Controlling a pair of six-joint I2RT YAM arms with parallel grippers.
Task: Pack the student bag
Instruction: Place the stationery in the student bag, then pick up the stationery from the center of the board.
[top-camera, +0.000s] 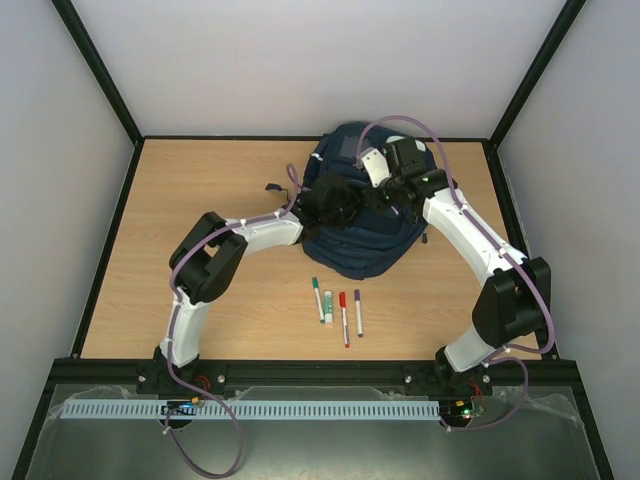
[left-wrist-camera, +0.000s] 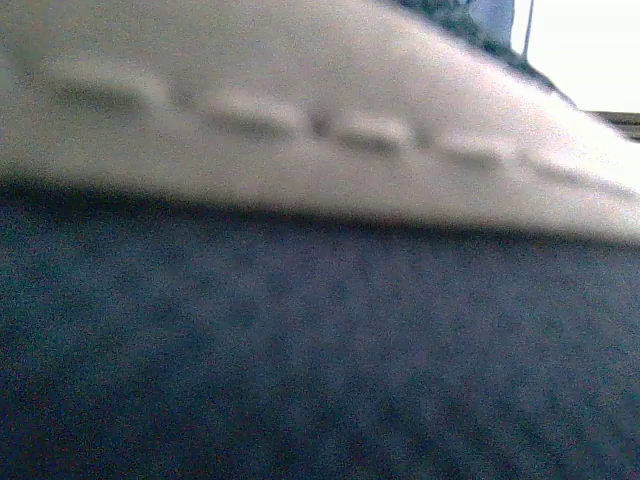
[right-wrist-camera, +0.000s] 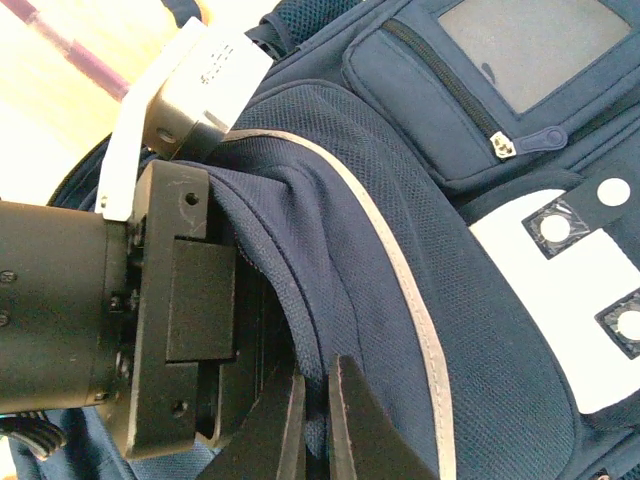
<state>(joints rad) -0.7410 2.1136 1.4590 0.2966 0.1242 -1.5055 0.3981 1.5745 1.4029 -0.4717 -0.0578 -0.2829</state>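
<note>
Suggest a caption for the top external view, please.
Left gripper and right gripper on the student bag; markers lie nearby.

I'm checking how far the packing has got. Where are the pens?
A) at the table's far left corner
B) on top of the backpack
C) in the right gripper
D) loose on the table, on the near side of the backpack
D: the pens lie side by side on the table, just on the near side of the backpack.

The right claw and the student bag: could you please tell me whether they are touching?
Touching. The right wrist view shows the right claw shut on a raised fold of the student bag, with the navy mesh pinched between its two jaws.
</note>
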